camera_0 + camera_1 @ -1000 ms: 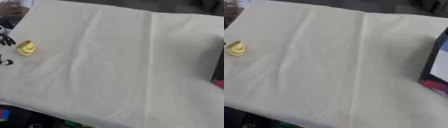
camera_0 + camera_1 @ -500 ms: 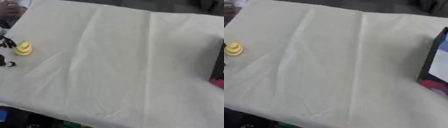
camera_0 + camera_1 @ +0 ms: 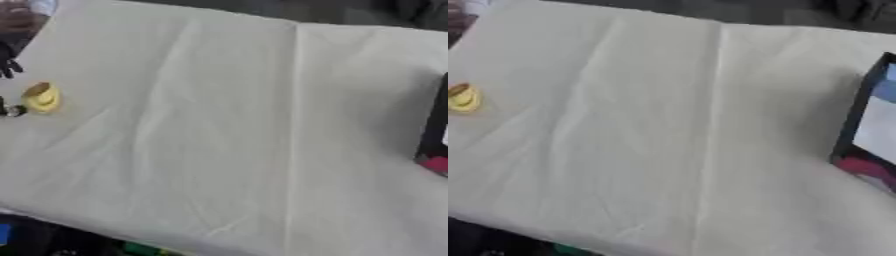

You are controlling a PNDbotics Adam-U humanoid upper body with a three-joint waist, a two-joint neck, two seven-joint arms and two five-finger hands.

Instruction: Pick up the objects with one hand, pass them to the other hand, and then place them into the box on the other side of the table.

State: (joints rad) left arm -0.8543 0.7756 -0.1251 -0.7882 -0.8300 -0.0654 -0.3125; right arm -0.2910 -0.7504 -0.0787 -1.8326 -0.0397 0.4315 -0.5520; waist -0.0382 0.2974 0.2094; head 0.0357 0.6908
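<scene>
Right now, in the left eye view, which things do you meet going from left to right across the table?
Left hand at the left edge → small yellow object → wide bare white cloth → dark box at the right edge.

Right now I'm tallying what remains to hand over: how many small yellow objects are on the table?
1. The yellow object lies near the table's left edge, beside the left hand. The box at the right may hide others.

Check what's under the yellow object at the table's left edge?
The yellow object sits on a creased white cloth covering the table. The tabletop below is hidden. Dark fingers of the left hand show beside it.
</scene>
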